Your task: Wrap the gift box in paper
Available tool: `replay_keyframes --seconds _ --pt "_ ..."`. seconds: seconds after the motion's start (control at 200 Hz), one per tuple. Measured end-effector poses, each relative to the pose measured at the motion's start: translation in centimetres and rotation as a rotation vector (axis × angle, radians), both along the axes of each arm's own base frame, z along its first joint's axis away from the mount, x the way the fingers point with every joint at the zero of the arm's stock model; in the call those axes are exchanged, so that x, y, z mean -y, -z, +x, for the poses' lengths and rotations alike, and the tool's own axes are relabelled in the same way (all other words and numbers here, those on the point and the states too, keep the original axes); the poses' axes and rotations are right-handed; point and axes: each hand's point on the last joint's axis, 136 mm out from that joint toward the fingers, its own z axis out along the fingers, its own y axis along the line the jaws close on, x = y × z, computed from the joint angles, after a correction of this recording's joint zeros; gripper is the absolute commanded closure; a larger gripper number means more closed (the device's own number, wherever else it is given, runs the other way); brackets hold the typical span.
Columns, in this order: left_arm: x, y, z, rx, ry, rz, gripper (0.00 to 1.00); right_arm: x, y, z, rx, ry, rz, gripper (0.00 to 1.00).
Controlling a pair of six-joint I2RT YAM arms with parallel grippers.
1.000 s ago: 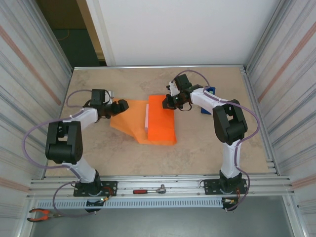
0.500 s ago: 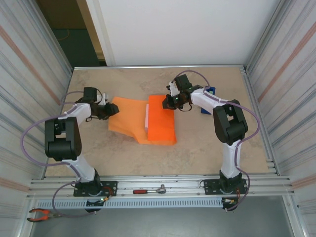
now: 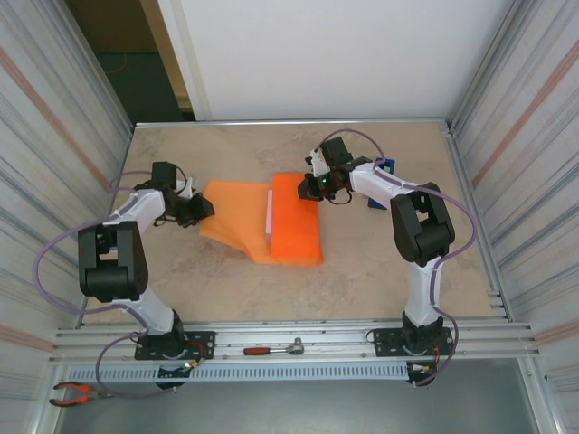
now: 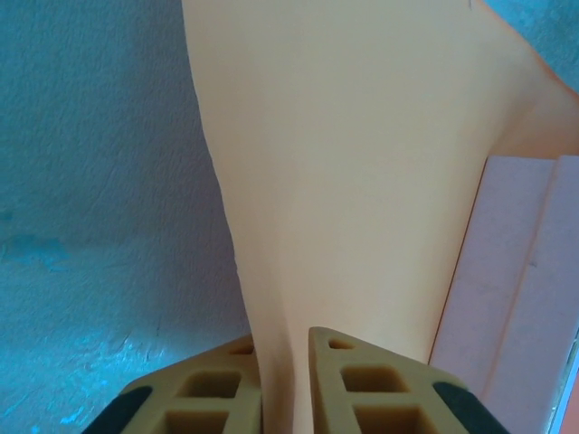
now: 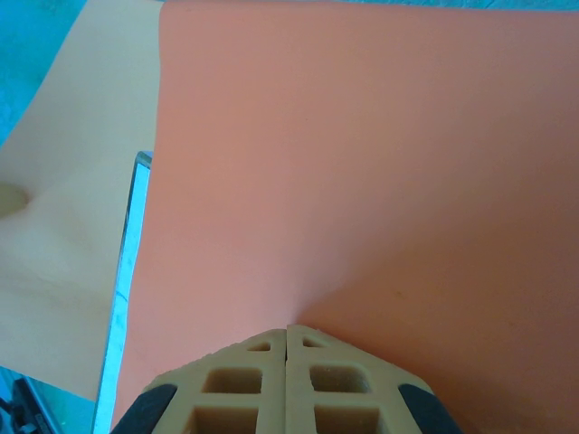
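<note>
Here, thin matte orange paper (image 3: 296,221) lies mid-worktop (image 3: 380,262), nearer the far edge, with its right part draped flat over the gift box (image 4: 520,298). One smooth, pale pink cardboard face shows beside the sheet. Left gripper (image 4: 285,336) is closing on the paper's left edge, which curves softly upward. Right gripper (image 5: 288,329) is pinched shut on top of the flap, in from its far edge.

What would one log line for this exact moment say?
step: wrapping | left claw: closing on paper edge | right claw: shut, touching folded paper | box: partly covered
</note>
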Motion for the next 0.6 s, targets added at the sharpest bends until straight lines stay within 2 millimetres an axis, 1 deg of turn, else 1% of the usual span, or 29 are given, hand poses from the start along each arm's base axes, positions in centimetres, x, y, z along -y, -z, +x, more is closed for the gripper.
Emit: replay_keyframes --seconds 0.15,0.266,0.371,0.466,0.601 --pt "-0.1 -0.3 -0.8 -0.005 0.003 0.008 1.0 0.0 0.0 0.0 0.002 0.0 0.001 1.0" --pt "0.0 -1.2 -1.3 0.021 0.006 0.005 1.0 0.0 0.0 0.0 0.002 0.0 0.002 1.0" --pt "0.7 -2.9 -1.8 0.073 0.024 -0.006 1.0 0.0 0.0 0.0 0.002 -0.001 0.003 1.0" --pt "2.3 -4.8 -2.4 0.134 0.078 -0.011 1.0 0.0 0.0 0.0 0.002 -0.001 0.003 1.0" --pt "5.7 -7.1 -3.3 0.216 0.18 -0.03 1.0 0.0 0.0 0.0 0.002 -0.001 0.003 1.0"
